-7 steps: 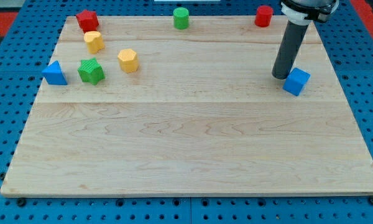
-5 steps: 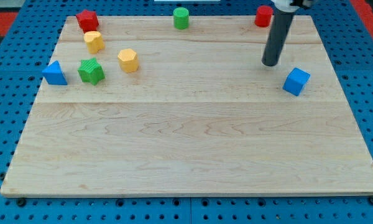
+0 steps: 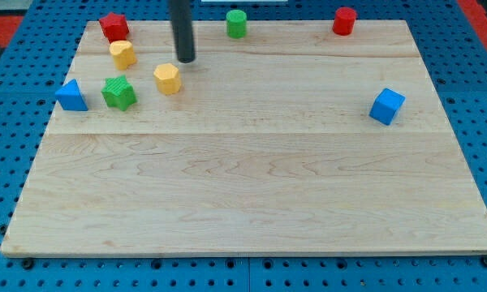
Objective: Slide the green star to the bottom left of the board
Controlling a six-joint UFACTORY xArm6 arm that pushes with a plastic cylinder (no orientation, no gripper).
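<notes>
The green star [image 3: 118, 92] lies on the wooden board [image 3: 252, 186] at the upper left, between the blue triangle [image 3: 71, 96] and a yellow hexagon block [image 3: 168, 79]. My tip [image 3: 185, 59] stands just above and to the right of that yellow block, apart from it, and well to the upper right of the green star.
A second yellow block [image 3: 122, 53] and a red star [image 3: 114, 26] lie above the green star. A green cylinder [image 3: 236, 23] and a red cylinder [image 3: 344, 20] stand at the view's top edge. A blue cube [image 3: 386, 106] lies at the right.
My tip has moved far to the view's left, from beside the blue cube to near the yellow hexagon block. No block has moved.
</notes>
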